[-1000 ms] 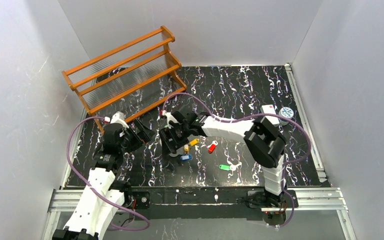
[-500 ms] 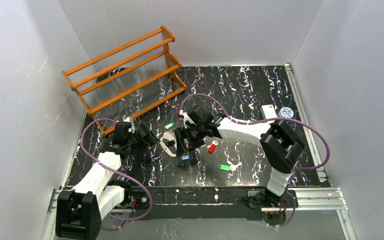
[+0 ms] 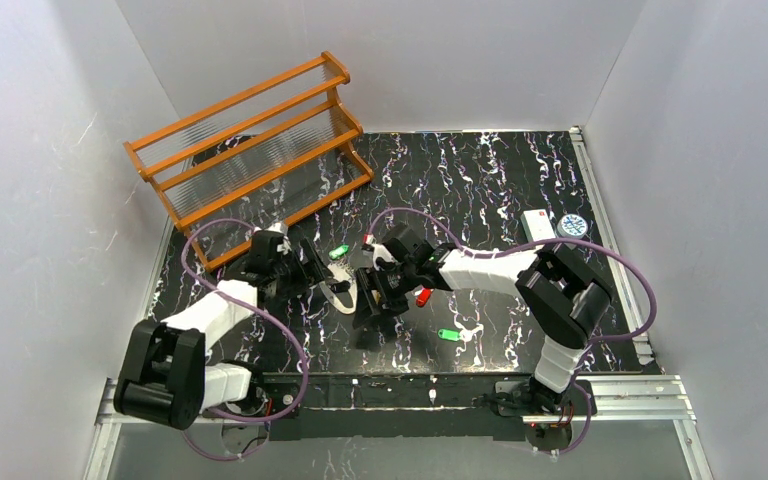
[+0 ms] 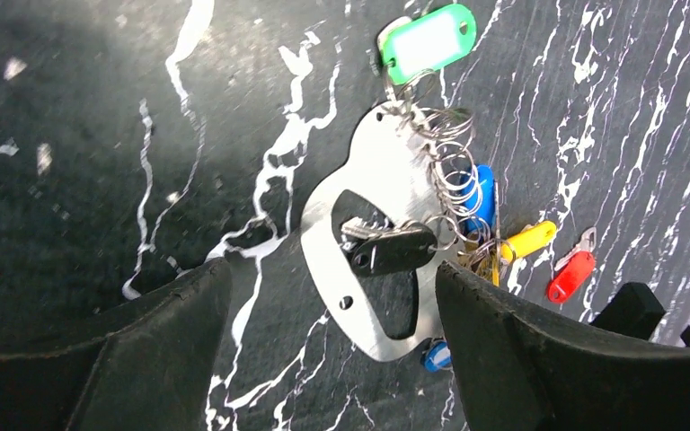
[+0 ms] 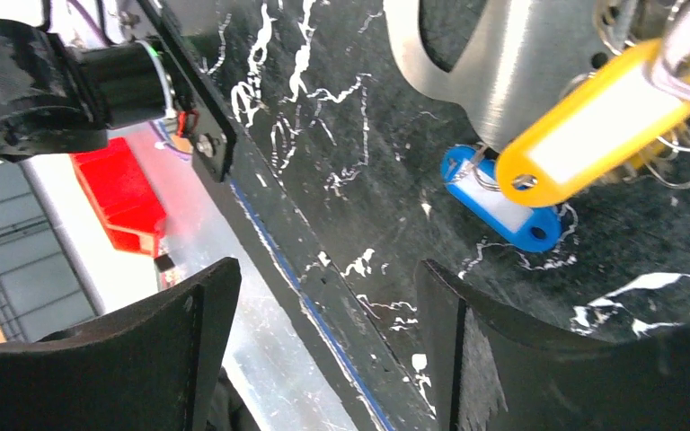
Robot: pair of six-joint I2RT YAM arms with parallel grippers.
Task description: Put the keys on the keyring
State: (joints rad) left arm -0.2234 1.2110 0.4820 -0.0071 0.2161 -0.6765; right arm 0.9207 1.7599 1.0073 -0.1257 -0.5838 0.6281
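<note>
The keyring [image 3: 339, 296] is a pale metal oval plate [image 4: 386, 193] lying flat on the black marbled table between both arms. Wire rings on it carry a green key [image 4: 429, 40], a blue key [image 4: 483, 197], a yellow key [image 4: 528, 241] and a black key [image 4: 386, 251]. A red key [image 3: 423, 296] and another green key [image 3: 449, 334] lie loose to its right. My left gripper [image 3: 322, 280] is open, its jaws just left of the plate. My right gripper [image 3: 368, 308] is open and empty [image 5: 328, 278], just beside the yellow key [image 5: 593, 121] and a blue key [image 5: 503, 211].
An orange wooden rack [image 3: 250, 140] stands at the back left. A white box [image 3: 538, 222] and a round blue-white disc [image 3: 573, 226] sit at the right edge. The table's front rail [image 5: 323, 278] runs under my right jaws, with a red bin [image 5: 117, 193] beyond.
My left gripper has come in from the left to the keyring's end. My right gripper has slid toward the near edge, uncovering the keyring and hiding the yellow and blue keys from above.
</note>
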